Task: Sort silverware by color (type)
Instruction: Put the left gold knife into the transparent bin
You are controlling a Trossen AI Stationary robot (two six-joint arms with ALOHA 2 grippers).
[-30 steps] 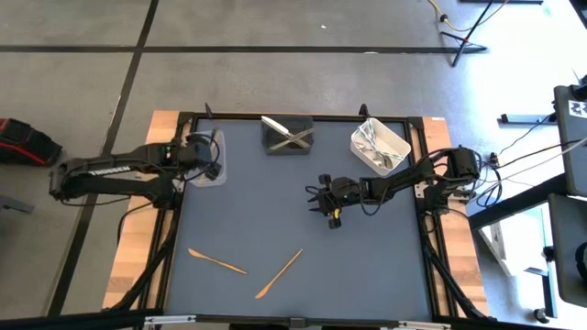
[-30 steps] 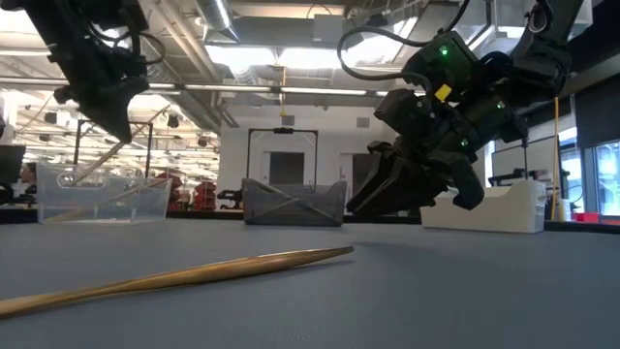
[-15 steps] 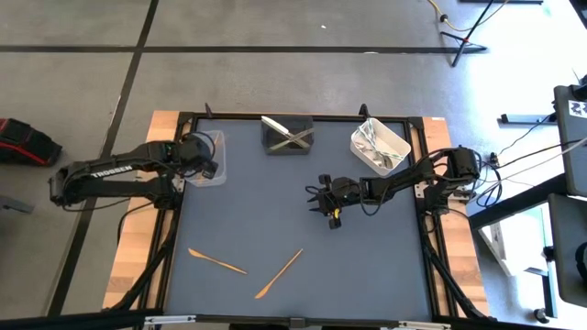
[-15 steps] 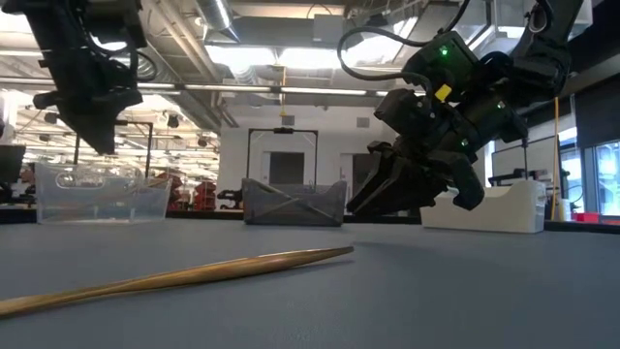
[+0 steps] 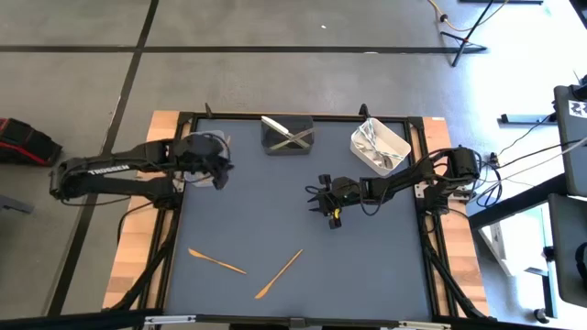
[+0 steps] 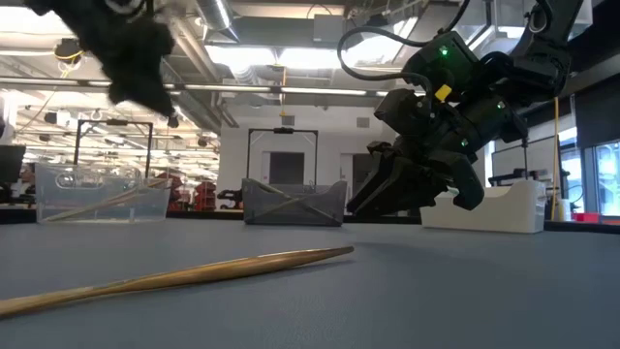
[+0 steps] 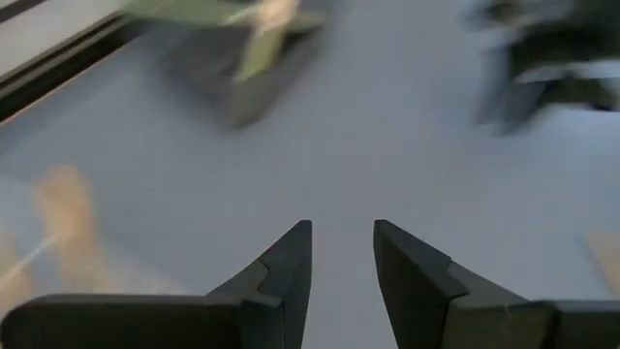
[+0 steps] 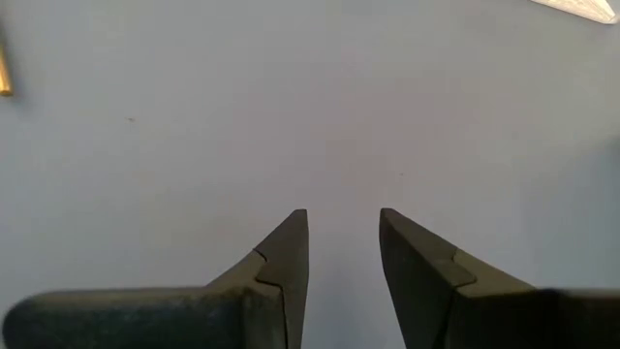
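Observation:
Two copper-gold pieces of silverware lie flat on the blue table near its front edge; one shows close up in the low view. Another copper-gold piece leans inside the clear tub at the far left. My left gripper hangs above that tub's inner side, open and empty. My right gripper waits low over the table's middle, open, with nothing between its fingers.
A dark grey tub with pale crossed pieces stands at the far middle. A white tub with shiny silver pieces stands at the far right. Bare blue table lies between the tubs and the two loose pieces.
My left gripper has risen from the clear tub, swung toward the table's middle and tipped up. The copper-gold piece that stood slanted beneath it now leans lower inside the tub. My right arm has kept still.

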